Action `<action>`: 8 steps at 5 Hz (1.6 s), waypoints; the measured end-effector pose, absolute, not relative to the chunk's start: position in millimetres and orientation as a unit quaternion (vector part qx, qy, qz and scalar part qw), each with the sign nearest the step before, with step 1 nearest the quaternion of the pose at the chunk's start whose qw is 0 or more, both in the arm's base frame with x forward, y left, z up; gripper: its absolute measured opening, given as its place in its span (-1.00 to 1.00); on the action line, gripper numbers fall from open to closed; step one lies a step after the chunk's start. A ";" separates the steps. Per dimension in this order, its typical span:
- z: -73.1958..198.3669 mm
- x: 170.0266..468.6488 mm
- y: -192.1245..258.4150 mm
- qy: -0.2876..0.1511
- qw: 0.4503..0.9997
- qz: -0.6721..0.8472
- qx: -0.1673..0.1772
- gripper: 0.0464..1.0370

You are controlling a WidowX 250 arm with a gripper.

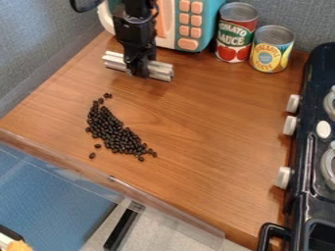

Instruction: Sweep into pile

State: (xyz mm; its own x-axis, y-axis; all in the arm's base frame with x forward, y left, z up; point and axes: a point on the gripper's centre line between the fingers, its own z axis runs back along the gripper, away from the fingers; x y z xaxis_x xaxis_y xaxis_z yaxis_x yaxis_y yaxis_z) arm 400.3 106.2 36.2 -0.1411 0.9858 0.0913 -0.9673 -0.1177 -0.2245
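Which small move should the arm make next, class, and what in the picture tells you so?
Probably bring the metal bar to the outer side of the few beans at the band's upper end and nudge them toward its thick middle. The gripper holds the bar just beyond that end, where the beans thin out, while most lie packed in the curved band.

Soft, fairly bright indoor light falls across the table [209, 142], leaving a faint, pale sheen on its wood. Faint shadows gather behind the red can [235, 37] and yellow can [271, 51]. Small highlights glint on the dark stove [301, 171].
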 end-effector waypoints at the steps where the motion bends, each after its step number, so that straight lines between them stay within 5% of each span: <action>1: 19.8 381.3 112.2 -0.096 0.648 0.755 -0.023 -0.33; 8: 17.6 308.7 109.5 -0.064 0.647 0.760 -0.006 -0.33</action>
